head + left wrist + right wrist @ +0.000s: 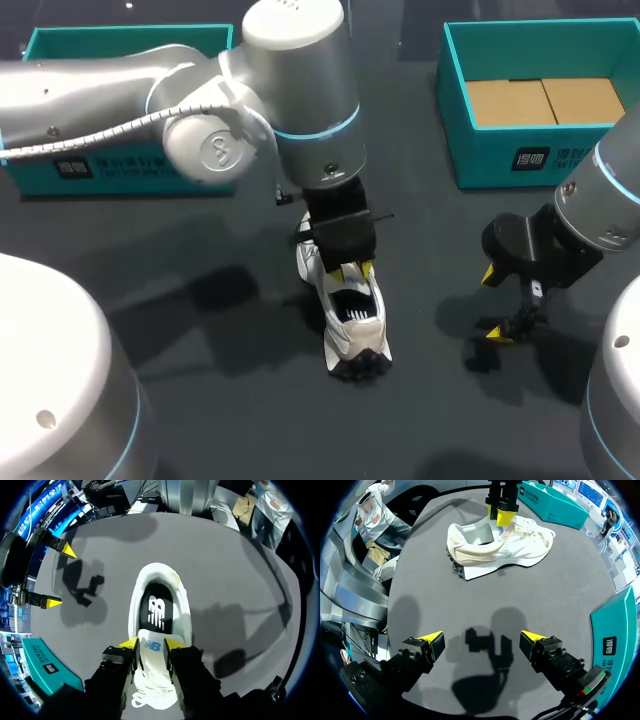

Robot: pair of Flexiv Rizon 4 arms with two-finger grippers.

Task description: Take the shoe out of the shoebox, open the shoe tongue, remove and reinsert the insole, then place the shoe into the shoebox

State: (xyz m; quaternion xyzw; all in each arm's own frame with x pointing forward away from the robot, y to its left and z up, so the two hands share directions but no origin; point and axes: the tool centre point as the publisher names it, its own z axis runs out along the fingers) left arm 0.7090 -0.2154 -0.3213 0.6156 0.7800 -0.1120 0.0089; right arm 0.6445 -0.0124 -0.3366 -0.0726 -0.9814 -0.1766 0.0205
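At the far left, a teal shoebox (70, 40) sits partly behind your left arm. That arm reaches to the middle of the surface (190, 250), where the shoe (357, 335) stands upright, out of either box, with its heel toward the near edge. Your left tool (152, 643) is clamped on the shoe tongue (150, 661), one yellow tip pressing each side of it above the laces. You are therefore on the tongue-opening step. The mouth of the shoe gapes, and the dark insole (156, 611) shows inside, not yet lifted.

To the right of the shoe and well apart from it, your right tool (492, 304) hangs over bare surface with its fingers spread wide and nothing between them. At the far right, the second shoebox (500, 160) stands open with a cardboard liner inside.

The next move probably belongs to the left tool. Let go of the tongue, bring the left tool to the heel end and pinch the insole's edge.
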